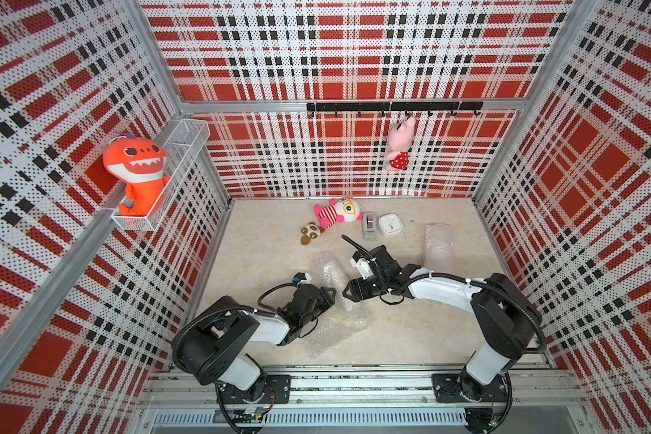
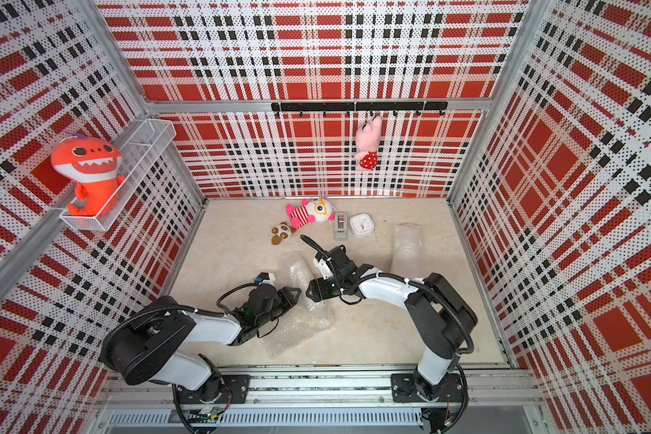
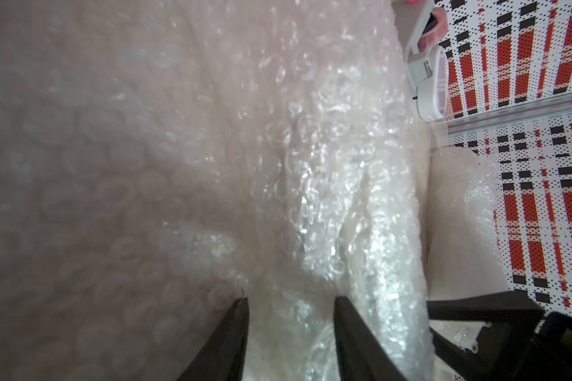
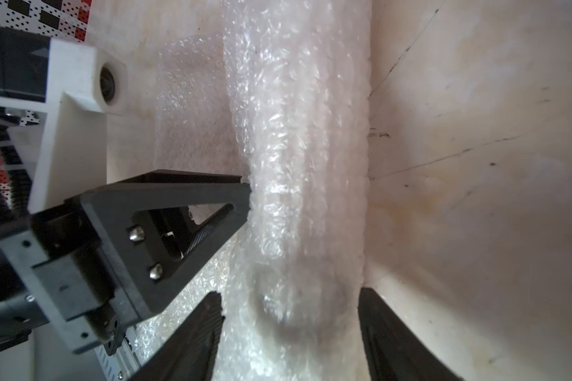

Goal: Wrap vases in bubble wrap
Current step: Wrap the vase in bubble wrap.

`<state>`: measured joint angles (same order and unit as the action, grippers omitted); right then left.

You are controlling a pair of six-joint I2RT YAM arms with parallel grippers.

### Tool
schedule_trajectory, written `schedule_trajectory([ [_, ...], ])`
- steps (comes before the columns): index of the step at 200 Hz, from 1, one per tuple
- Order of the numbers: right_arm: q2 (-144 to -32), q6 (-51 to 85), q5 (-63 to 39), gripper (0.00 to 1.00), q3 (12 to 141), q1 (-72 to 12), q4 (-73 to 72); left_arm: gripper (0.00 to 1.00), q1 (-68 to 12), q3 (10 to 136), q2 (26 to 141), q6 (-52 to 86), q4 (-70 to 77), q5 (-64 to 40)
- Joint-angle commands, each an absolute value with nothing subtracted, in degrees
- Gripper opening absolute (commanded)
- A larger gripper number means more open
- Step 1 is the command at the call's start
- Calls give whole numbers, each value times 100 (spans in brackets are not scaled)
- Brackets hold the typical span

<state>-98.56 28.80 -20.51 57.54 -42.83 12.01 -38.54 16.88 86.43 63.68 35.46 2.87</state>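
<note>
Two rolls of bubble wrap (image 1: 348, 319), one wire basket (image 1: 183, 158)

One shark plush (image 1: 138, 169) is kept in the wire basket on the wall. The near roll (image 1: 329, 274), at the middle of the table (image 1: 264, 240), lies between the jaws of the wide-set right gripper (image 4: 291, 293). Wrap is seen between the half-parted jaws of the left gripper (image 3: 291, 300), but a grip cannot be told. The far roll (image 1: 438, 244) is laid apart, near one clock (image 1: 390, 224)
</note>
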Motion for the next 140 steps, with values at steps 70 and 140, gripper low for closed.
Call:
schedule_trajectory([
  [70,-10502,2567,-1248,60,6023,-4790,1607,45,-3486,1607,8114,6010,2699,46],
  [140,-10484,2309,-393,60,6253,-5005,2097,60,-3322,2074,7326,6046,2060,-14],
])
